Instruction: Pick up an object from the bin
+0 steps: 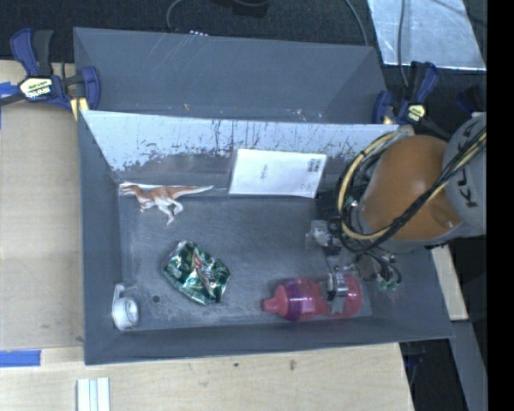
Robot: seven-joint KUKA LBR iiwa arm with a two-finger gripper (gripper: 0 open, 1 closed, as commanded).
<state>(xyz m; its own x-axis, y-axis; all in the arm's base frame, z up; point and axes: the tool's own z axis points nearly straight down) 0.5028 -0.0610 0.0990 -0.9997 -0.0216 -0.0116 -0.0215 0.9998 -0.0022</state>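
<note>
POS: my claw (336,288) sits directly over the pink bottle (295,300), which lies on its side | WHY: placement suits a grip across its body | CLAW WIDTH: I cannot tell

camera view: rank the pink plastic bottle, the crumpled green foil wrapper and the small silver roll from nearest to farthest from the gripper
1. Pink plastic bottle: lying on its side low on the right, directly under the gripper.
2. Crumpled green foil wrapper: left of the bottle, near the middle.
3. Small silver roll: lower left corner, farthest.
</note>
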